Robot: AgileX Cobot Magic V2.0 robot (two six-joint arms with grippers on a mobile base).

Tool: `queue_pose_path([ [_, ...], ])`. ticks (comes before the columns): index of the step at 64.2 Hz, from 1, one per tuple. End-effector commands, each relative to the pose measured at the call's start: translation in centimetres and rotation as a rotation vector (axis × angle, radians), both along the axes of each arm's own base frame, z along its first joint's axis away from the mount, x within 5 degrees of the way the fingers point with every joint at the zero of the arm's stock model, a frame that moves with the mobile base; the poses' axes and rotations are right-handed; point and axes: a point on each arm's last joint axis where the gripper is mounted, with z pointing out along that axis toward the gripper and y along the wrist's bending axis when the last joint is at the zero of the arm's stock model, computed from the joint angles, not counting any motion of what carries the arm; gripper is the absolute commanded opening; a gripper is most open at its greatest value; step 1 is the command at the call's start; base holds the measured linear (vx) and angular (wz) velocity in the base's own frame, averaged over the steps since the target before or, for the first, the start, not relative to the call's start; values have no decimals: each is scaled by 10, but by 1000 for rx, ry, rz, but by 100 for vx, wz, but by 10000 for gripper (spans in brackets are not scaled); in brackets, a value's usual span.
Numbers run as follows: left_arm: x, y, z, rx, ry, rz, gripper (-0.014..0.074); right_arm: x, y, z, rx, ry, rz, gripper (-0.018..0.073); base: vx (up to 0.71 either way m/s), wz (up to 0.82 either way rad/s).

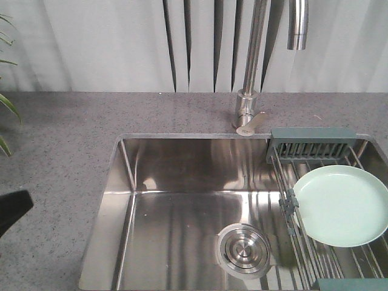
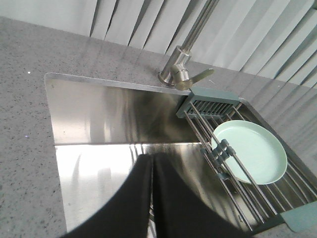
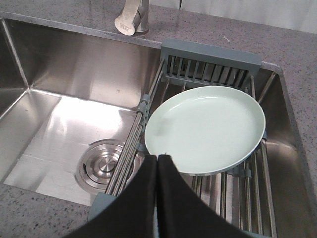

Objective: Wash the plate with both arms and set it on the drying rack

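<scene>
The plate (image 3: 205,129) lies flat, face up, on the steel rods of the drying rack (image 3: 247,198), which spans the right side of the sink (image 1: 182,176); the slotted caddy (image 1: 312,145) sits just beyond it, near the tap (image 1: 251,73). The left hand (image 2: 152,198) hangs above the counter to the left of the sink, well apart from the plate, with its two black fingers pressed together and nothing between them. The right hand (image 3: 157,198) hovers well short of the plate, fingers likewise pressed together and empty. No water is seen running, and the drain (image 1: 244,250) is uncovered. Whether washing is finished or not yet begun cannot be judged from these views. If washing lies ahead, the next move calls for the left hand to reach to the tap's handle, while the plate stays on the rack.
</scene>
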Motion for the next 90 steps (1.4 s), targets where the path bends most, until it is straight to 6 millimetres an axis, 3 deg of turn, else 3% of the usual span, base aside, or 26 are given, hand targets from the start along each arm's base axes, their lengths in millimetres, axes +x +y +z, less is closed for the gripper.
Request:
queue_pose_path([
  [1, 32, -6, 32, -71, -38, 5, -5, 2, 0, 12, 13, -86, -11, -10, 0, 0],
  [16, 117, -37, 64, -216, 8, -194, -5, 2, 0, 12, 16, -86, -12, -10, 0, 0],
  [21, 142, -49, 65, -262, 36, -254, -5, 2, 0, 12, 16, -86, -12, -10, 0, 0],
  [30, 183, -89, 43, -271, 144, -356, -5, 2, 0, 12, 16, -86, -12, -10, 0, 0],
  [42, 209, -152, 13, -267, 235, -430, -5, 2, 0, 12, 16, -86, -12, -10, 0, 0],
  [61, 241, -226, -13, -364, 305, -475, -5, 2, 0, 12, 17, -85, -12, -10, 0, 0],
  [73, 267, -255, -34, -398, 324, -484, -5, 2, 0, 12, 17, -85, -12, -10, 0, 0],
  [90, 300, -275, -55, -450, 354, -451, -5, 2, 0, 12, 17, -85, -12, -10, 0, 0],
])
